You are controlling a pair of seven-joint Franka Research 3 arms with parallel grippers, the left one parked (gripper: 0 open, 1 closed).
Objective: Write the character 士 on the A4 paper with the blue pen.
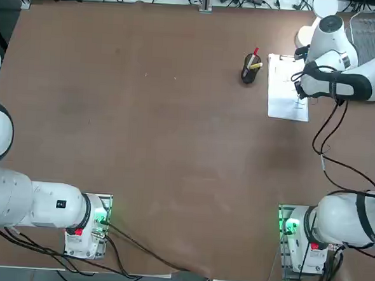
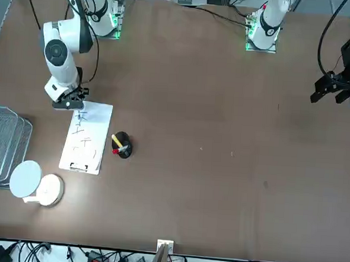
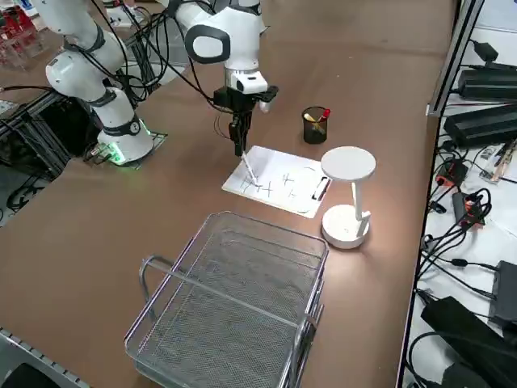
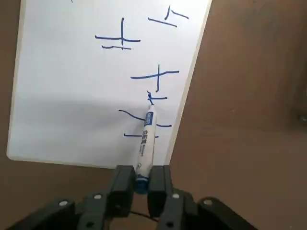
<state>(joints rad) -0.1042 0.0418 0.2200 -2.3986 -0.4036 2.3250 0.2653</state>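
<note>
Handwr. 士 on A4 paper; blue pen lbl blurred.

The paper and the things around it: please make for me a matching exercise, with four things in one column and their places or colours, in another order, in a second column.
Things
1. blue pen
2. paper
3. pen cup
4. wire basket

Places, colours or states
A. black, with a red-tipped pen and a yellow pen standing in it
B. shut in the right pincer, its tip at the written marks
C. made of grey mesh
D. white, with blue strokes on it and a clip at one short edge

Right pairs
1-B, 2-D, 3-A, 4-C
</note>
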